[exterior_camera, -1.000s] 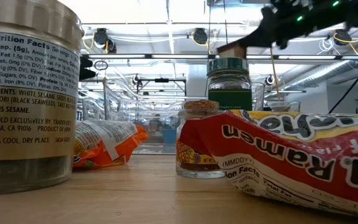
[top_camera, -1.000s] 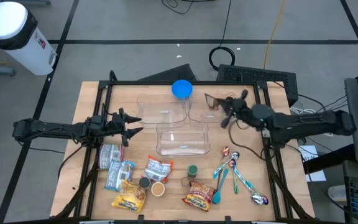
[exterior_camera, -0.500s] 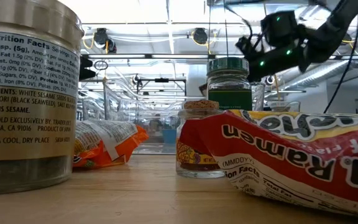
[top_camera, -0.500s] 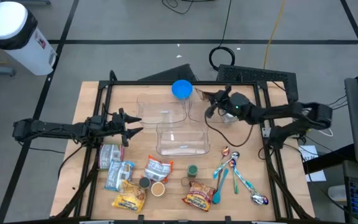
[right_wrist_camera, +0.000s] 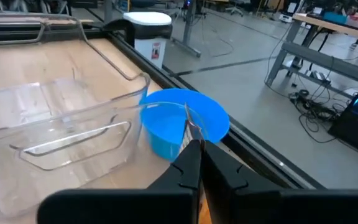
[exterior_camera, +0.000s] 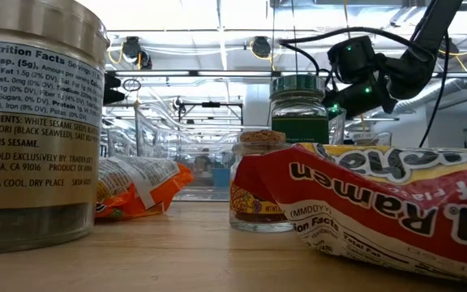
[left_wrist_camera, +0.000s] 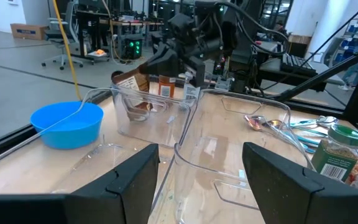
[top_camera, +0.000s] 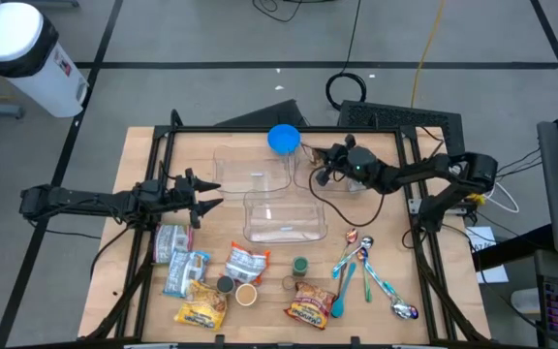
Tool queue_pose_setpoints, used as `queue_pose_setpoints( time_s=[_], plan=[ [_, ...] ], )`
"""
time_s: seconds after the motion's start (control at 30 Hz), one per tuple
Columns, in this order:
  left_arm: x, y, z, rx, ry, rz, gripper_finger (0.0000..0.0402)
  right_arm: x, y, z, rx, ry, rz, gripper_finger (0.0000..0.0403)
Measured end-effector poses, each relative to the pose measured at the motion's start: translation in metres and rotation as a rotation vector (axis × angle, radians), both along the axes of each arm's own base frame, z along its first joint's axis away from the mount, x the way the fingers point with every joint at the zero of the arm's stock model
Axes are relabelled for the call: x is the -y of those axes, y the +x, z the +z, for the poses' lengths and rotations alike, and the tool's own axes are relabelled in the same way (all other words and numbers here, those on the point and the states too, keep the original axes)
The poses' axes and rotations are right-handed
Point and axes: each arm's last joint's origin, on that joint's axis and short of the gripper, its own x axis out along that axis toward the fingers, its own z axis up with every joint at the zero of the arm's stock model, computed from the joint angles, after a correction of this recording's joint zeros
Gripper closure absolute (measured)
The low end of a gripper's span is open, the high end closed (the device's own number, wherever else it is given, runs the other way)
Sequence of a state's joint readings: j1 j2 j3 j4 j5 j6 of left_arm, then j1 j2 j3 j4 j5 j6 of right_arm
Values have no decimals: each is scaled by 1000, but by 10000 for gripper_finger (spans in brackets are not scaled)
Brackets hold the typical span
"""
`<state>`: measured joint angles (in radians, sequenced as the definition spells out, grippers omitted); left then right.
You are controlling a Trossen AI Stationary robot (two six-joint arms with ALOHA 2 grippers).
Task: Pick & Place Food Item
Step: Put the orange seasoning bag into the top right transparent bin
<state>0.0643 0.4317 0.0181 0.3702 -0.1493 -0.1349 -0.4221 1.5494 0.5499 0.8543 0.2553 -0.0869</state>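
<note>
My right gripper (top_camera: pixel 321 165) is at the far side of the table, shut on a small brown food packet (left_wrist_camera: pixel 130 81) over the far right clear container (top_camera: pixel 342 182), next to the blue bowl (top_camera: pixel 283 139). It also shows in the left wrist view (left_wrist_camera: pixel 160 62) and the low view (exterior_camera: pixel 335 99). My left gripper (top_camera: pixel 211 199) is open and empty at the table's left, its fingers pointing at the clear containers. My right gripper pinches the brown packet between its two shut fingers (right_wrist_camera: pixel 194 155). In the right wrist view only a thin edge of the packet (right_wrist_camera: pixel 187 127) shows past the fingertips. The packet sticks out ahead of the fingers, at about the height of the container's rim (left_wrist_camera: pixel 135 93).
Two more clear containers stand at the far middle (top_camera: pixel 252 167) and the centre (top_camera: pixel 284 215). Ramen packets (top_camera: pixel 308 302), snack bags (top_camera: pixel 245 262), jars (top_camera: pixel 300 265) and a tin (top_camera: pixel 168 242) lie near the front edge. Several spoons (top_camera: pixel 361 267) lie at the right.
My right gripper has carried the brown packet toward the table's far left, from beside the far right container to over it near the blue bowl, and has come down a lot. It has stayed shut on the packet.
</note>
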Motion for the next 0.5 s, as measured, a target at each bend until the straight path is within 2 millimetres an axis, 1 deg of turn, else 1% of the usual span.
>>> queue_pose_setpoints(
  time_s=[0.13, 0.33, 0.5],
  plan=[
    [0, 0, 0, 0, 0, 0, 160, 0, 0, -1, 3, 14, 1, 403],
    [0, 0, 0, -1, 0, -1, 160, -1, 2, 5, 37, -31, 103, 403],
    [0, 0, 0, 0, 0, 0, 160, -2, 2, 1, 4, -11, 102, 403]
  ],
)
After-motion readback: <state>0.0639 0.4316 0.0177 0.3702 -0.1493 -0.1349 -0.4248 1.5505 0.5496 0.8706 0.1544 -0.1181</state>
